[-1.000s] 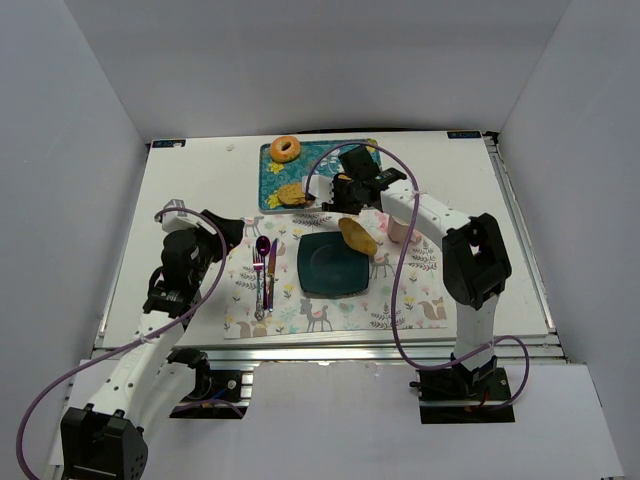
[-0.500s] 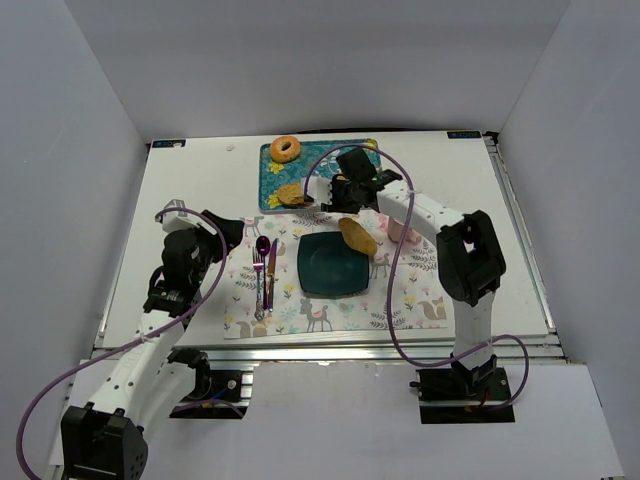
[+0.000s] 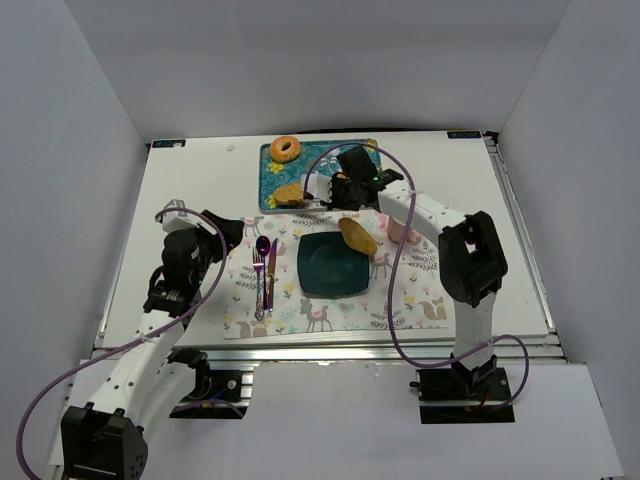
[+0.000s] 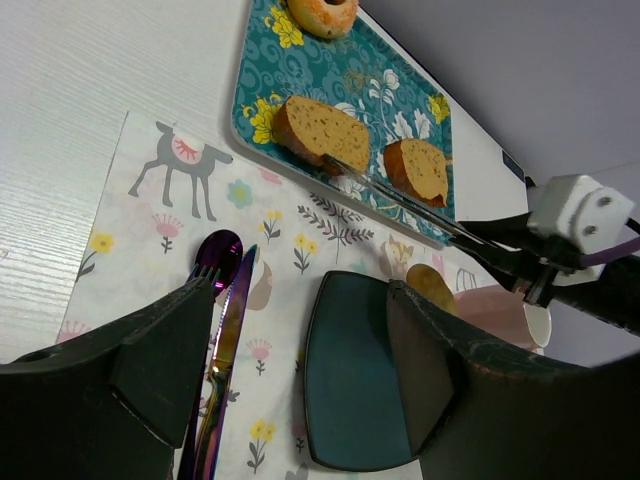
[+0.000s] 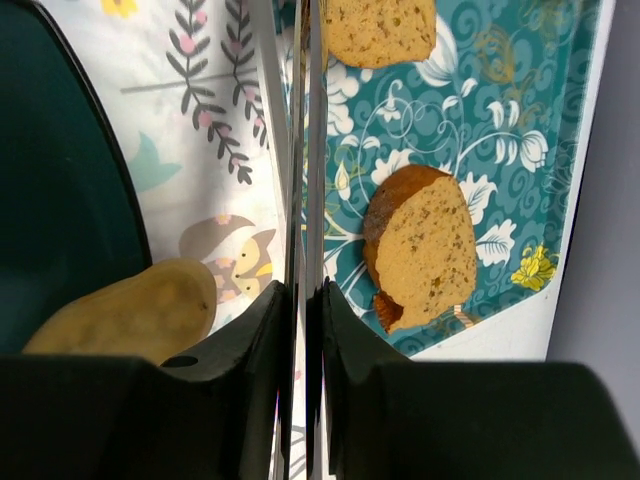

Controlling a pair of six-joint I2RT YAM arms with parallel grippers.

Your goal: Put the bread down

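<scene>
Two slices of brown bread lie on the teal floral tray: a left slice and a right slice. My right gripper is shut on metal tongs, whose blades are squeezed nearly together. The tong tips reach the left slice's lower edge; whether they pinch it I cannot tell. The nearer slice lies just right of the blades. A dark teal plate sits on the placemat. My left gripper hangs open and empty over the placemat's left side.
A donut sits at the tray's far end. A yellowish oval food piece rests at the plate's far right corner, a pink cup beside it. The spoon, fork and knife lie left of the plate.
My right gripper's jaws have closed tighter, squeezing the tong blades together, and it has edged slightly left along the tray. The left arm has not moved.
</scene>
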